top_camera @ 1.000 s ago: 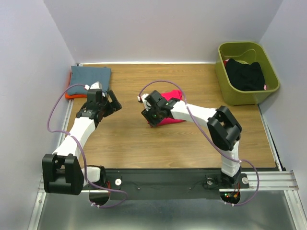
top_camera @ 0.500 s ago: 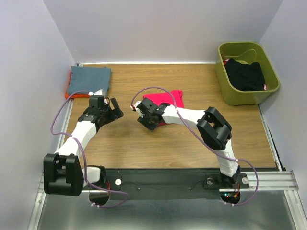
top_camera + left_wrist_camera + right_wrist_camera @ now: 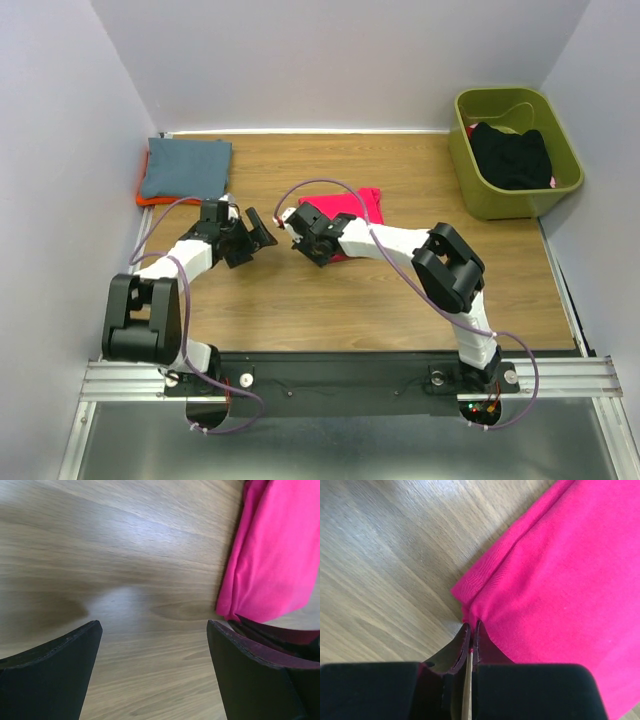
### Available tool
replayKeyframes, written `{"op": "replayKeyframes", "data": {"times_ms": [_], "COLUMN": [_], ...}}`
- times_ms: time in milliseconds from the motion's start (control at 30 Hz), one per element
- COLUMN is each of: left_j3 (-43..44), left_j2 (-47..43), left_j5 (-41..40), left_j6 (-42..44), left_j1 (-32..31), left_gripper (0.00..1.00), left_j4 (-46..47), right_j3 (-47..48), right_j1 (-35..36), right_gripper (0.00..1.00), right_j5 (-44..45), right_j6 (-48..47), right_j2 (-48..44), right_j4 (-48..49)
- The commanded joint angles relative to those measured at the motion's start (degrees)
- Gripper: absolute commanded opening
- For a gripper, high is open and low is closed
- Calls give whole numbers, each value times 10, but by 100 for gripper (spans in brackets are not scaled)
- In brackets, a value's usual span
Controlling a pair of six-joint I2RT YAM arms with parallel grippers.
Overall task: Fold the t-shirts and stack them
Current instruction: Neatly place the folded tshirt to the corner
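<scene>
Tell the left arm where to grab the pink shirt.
Pinch the pink shirt on its folded left edge, beyond the corner the shut right gripper holds. Bring the open left gripper in from the left, low over the table: that edge lies flat and faces it.

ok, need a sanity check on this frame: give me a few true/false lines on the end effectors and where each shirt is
1. The right end effector is shut on an edge of the pink shirt. True.
2. The left end effector is gripping the pink shirt. False: it is open over the bare table, with the shirt beside it.
3. The blue-grey shirt lies on top of the orange shirt. True.
4. The black garment is spread flat on the table. False: it sits inside the olive bin at the far right.
</scene>
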Motion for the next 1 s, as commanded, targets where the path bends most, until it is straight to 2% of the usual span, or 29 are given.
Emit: {"op": "replayKeyframes", "data": {"times_ms": [0,200,433,833,967], "left_j3": [30,68,64,104,114], "left_j2": [44,112,154,242,259], "left_j5": [67,115,135,96,72], "left_j6": [-52,-109,-192,-275,-290], "left_j1": [-18,-46,-66,-112,-119], "left_gripper": [98,98,98,98,95], "left_j4": [64,121,214,275,278], "right_j3": [11,-8,-25,-32,-31], "right_j1": [-12,-21,-30,-32,-32], "right_gripper": [1,1,1,1,1], "right_j5": [-16,-26,-37,-66,-69], "right_j6": [9,18,29,43,47], "right_j2": [-51,-81,-96,-109,-116], "right_j4": [32,52,67,89,96]}}
